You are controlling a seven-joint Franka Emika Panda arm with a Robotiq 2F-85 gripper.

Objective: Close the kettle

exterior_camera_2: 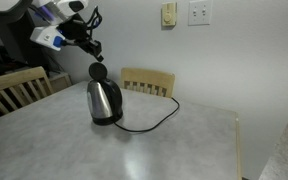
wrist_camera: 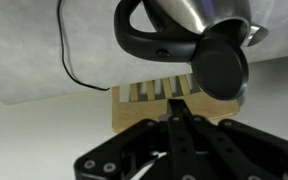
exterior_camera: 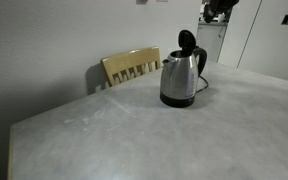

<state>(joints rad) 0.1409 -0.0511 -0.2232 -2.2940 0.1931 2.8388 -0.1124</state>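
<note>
The shiny steel kettle (exterior_camera: 179,78) stands on its black base on the grey table (exterior_camera: 134,140), near the far edge. Its black lid (exterior_camera: 187,42) is hinged open and stands upright. It shows in both exterior views; in an exterior view the kettle (exterior_camera_2: 104,100) has its lid (exterior_camera_2: 97,72) raised just under my gripper (exterior_camera_2: 93,47). In the wrist view, which looks upside down, the kettle body (wrist_camera: 199,14), handle (wrist_camera: 149,42) and round lid (wrist_camera: 220,68) fill the top. My gripper (wrist_camera: 180,108) has its fingers pressed together, empty, close to the lid.
A wooden chair (exterior_camera: 132,68) stands behind the table by the kettle; it also shows in an exterior view (exterior_camera_2: 149,82). Another chair (exterior_camera_2: 14,88) stands at the table's side. The kettle's black cable (exterior_camera_2: 152,124) runs across the table. A wall is close behind.
</note>
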